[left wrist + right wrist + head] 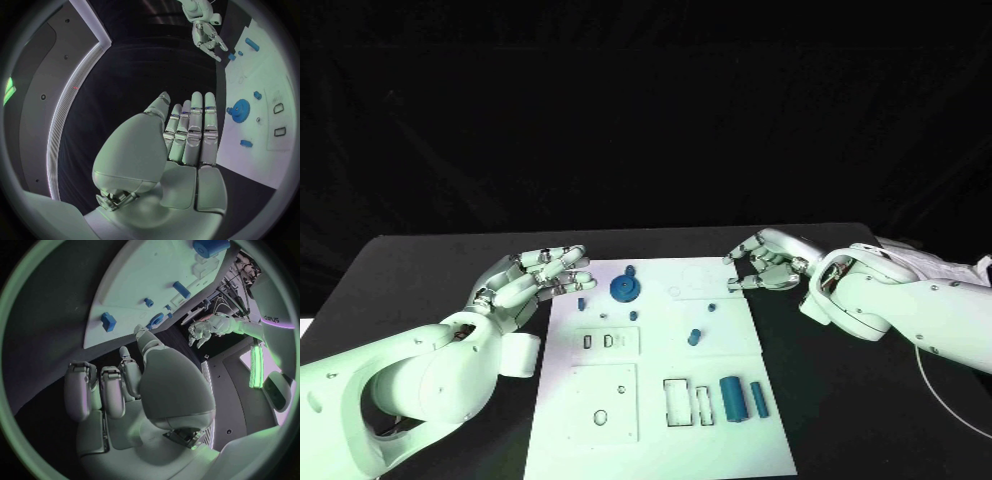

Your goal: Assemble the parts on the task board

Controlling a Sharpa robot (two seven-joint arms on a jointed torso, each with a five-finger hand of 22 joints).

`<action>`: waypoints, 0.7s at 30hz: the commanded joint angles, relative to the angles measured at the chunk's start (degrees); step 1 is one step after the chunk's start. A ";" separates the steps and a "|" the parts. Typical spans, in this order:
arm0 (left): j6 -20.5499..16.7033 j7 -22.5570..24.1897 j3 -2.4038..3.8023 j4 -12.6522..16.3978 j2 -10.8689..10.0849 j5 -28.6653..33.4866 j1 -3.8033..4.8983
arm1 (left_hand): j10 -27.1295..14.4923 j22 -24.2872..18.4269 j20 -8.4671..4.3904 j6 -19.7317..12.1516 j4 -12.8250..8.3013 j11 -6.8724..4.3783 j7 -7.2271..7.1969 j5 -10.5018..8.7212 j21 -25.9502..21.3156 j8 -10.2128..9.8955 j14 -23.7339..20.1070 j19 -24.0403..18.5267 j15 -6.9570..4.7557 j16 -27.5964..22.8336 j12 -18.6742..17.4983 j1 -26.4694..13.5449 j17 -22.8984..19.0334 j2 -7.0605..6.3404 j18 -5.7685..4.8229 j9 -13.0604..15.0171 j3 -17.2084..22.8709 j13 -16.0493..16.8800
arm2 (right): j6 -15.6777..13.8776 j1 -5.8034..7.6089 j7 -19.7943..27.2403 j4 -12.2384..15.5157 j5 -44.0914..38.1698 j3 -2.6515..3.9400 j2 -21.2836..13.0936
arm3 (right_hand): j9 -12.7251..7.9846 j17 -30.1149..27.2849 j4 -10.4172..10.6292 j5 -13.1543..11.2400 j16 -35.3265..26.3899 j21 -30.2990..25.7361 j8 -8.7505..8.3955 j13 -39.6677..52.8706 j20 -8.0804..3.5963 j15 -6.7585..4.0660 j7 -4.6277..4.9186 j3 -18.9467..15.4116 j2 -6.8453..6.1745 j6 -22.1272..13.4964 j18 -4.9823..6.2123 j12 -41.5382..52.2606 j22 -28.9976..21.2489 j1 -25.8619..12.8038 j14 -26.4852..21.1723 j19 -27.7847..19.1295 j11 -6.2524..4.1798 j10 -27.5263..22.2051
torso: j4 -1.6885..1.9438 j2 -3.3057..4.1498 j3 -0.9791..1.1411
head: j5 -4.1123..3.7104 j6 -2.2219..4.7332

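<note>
While both hands hover empty, the task board lies mid-table.
Left hand spread at its left edge; right hand loosely curled at its far-right corner; blue gear on its far part.

A black table runs under a dark backdrop. A thin pale cable lies on the table near its right edge, perhaps trailing off it.
</note>
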 commanded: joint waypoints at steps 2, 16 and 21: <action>1.83 -0.04 0.02 -0.20 0.37 -0.20 -0.01 | 0.26 -0.09 0.01 0.14 0.05 0.11 0.06 -0.02 -0.15 -0.34 -0.32 -0.18 0.11 -0.34 -0.36 0.24 0.05 0.17 0.63 -0.01 0.27 -0.08 | 1.82 -0.28 1.97 -1.70 -0.17 -0.05 0.25 | -0.09 12.94 -0.21 -0.33 0.31 0.15 -0.36 2.63 0.10 -0.27 0.00 -0.43 -0.59 -0.34 -1.15 -0.50 -0.06 -0.23 5.61 0.30 -0.09 -0.35 | -0.09 0.13 0.36 | -0.08 -0.03; 1.86 -0.21 0.01 -0.90 0.58 -0.20 -0.08 | 0.26 -0.09 0.01 0.14 0.05 0.11 0.06 -0.02 -0.15 -0.34 -0.32 -0.18 0.11 -0.34 -0.36 0.24 0.05 0.17 0.63 -0.01 0.27 -0.08 | 2.63 -1.15 1.43 -4.86 -0.71 -0.07 1.73 | -0.11 12.89 -0.32 -0.32 0.28 0.08 -0.39 2.38 0.12 -0.25 0.03 -0.60 -0.61 -0.59 -1.12 -0.88 -0.20 -0.25 5.60 0.22 -0.06 -0.57 | -0.02 0.04 0.26 | 0.22 -0.42; 1.83 -0.26 0.01 -1.03 0.68 -0.20 -0.08 | 0.26 -0.09 0.01 0.14 0.05 0.11 0.06 -0.02 -0.15 -0.34 -0.32 -0.18 0.11 -0.34 -0.36 0.24 0.05 0.17 0.63 -0.01 0.27 -0.08 | 3.02 -1.28 1.34 -5.31 -0.73 -0.07 2.33 | -0.05 12.89 -0.44 -0.21 0.28 0.11 -0.25 2.47 0.13 -0.25 0.01 -0.52 -0.24 -0.47 -1.13 -0.79 -0.13 -0.10 5.60 0.25 -0.08 -0.51 | 0.04 0.02 0.19 | 0.21 -0.62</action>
